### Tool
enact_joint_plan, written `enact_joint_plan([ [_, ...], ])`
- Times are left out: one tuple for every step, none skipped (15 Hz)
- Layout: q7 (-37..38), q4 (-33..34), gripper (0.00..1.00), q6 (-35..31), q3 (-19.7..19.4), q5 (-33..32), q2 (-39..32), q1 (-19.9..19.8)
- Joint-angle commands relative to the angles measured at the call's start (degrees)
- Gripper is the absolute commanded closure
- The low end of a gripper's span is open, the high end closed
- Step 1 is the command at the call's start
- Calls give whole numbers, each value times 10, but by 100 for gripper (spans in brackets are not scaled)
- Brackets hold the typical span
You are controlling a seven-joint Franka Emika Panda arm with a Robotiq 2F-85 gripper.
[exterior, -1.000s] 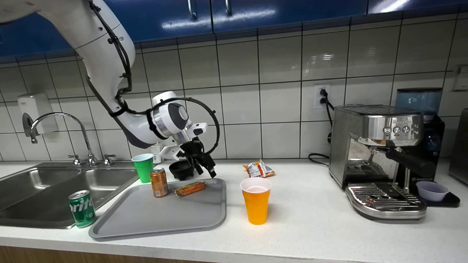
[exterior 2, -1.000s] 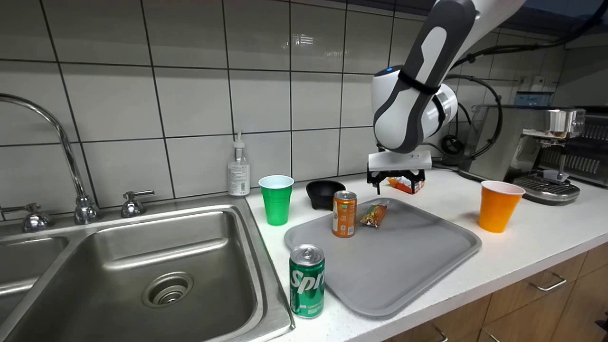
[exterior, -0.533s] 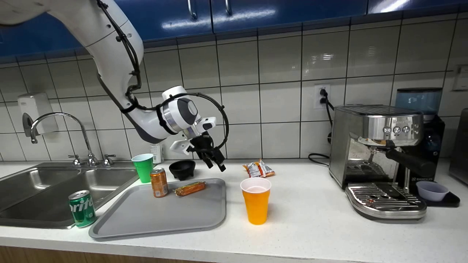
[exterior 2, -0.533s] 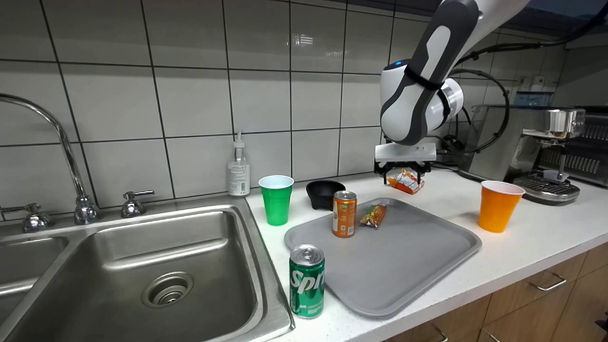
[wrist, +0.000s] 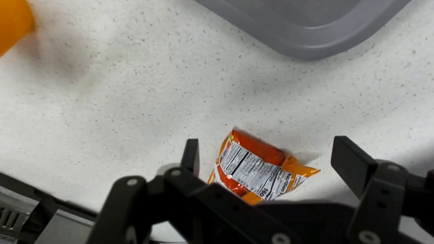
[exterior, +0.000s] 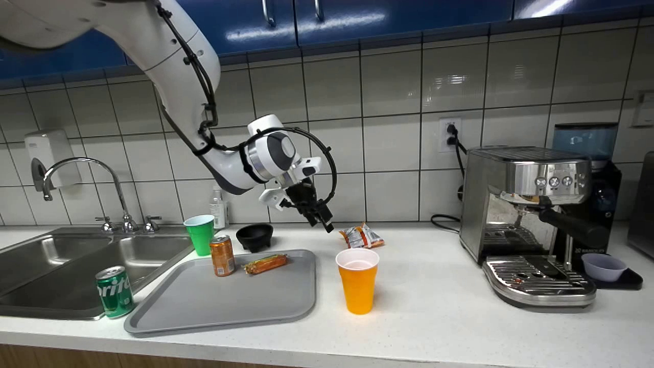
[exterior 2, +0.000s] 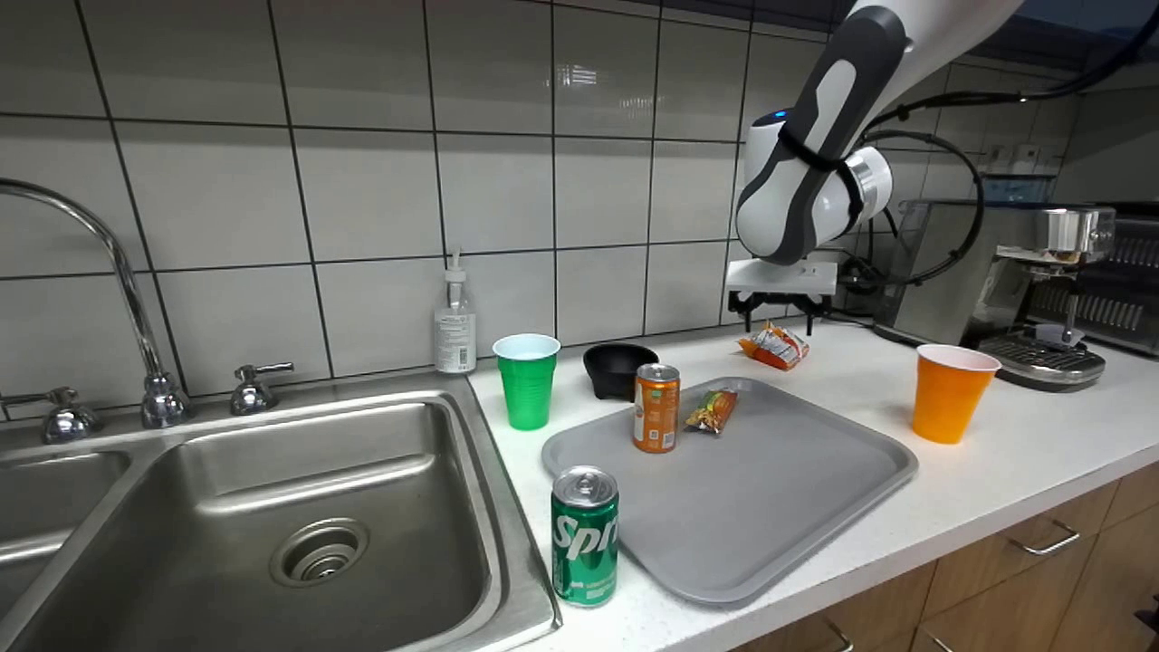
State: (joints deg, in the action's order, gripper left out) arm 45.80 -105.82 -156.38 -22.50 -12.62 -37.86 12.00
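So the black two-fingered claw (wrist: 266,150) is hanging over the white speckled countertop (wrist: 142,101) with its jaws spread wide and nothing in its grip. Closest thing to it is a crinkly orange-and-red foil snack packet (wrist: 254,169), lying on the counter with the nutrition label up. In the wrist view it shows in the gap of the claw, but it's lower down and not being touched. Then comes a flat grey plastic tray (exterior 2: 770,507) with a long orange wrapped snack (exterior 2: 713,412) and an upright orange metal can (exterior 2: 656,412) on it. There's a round black bowl (exterior 2: 611,369) just past one edge and an orange plastic cup (exterior 2: 951,398) standing off another side. Further out: a green plastic cup (exterior 2: 527,389) near the steel sink (exterior 2: 208,543), a green Sprite can (exterior 2: 586,543) just beside the tray, and a boxy stainless-steel espresso machine (exterior: 511,214).
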Motion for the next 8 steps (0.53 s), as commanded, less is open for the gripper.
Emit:
enact_joint_plan([
  [6,57,0,14,9,26,-33,-24],
  [8,70,0,15,8,34,-41,-27],
  [9,82,0,18,8,43,-48,-31],
  [12,93,0,19,6,48,-55,-33],
  [14,104,0,20,5,55,-63,-36],
  [17,116,0,22,4,61,-71,-38],
  [21,126,0,23,2,66,-79,-39],
  [25,137,0,24,1,70,-87,-41],
])
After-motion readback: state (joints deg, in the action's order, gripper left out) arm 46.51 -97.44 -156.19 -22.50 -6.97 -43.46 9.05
